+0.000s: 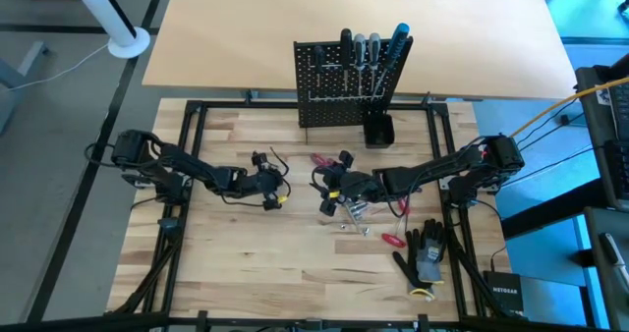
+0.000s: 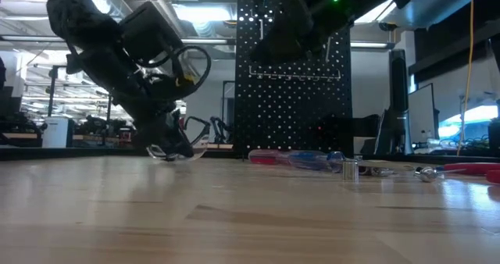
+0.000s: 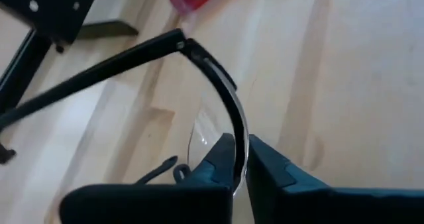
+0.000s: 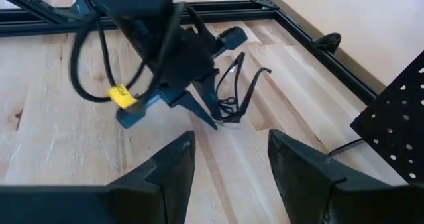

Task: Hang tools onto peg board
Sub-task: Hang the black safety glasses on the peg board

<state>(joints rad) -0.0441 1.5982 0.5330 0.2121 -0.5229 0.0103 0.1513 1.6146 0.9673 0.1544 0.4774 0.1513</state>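
Note:
A pair of safety glasses (image 4: 233, 91) with a black frame and clear lens stands on the wooden table left of centre. My left gripper (image 3: 242, 151) is shut on it and shows low over the table in the low view (image 2: 168, 148). My right gripper (image 4: 228, 164) hangs open above the table's middle (image 1: 329, 190), facing the glasses and touching nothing. The black peg board (image 1: 344, 82) stands upright at the far edge, with several tools (image 1: 373, 47) hanging on it. A red-handled screwdriver (image 1: 319, 160) and small metal pieces (image 1: 354, 214) lie on the table near my right gripper. My left gripper pinches the glasses between its two fingers at the curved black front rim with the clear lens edge (image 3: 235, 121). The fingers (image 4: 199, 111) slant down from the table's left side. The glasses' lower edge (image 4: 228, 116) is at the table surface, and one temple arm (image 3: 99, 68) sticks out away from the gripper.
A small black cup (image 1: 378, 129) stands in front of the peg board's right end. Black gloves (image 1: 428, 253) and a red-handled tool (image 1: 393, 241) lie near the right front. A black metal frame (image 1: 192, 111) borders the wooden table top.

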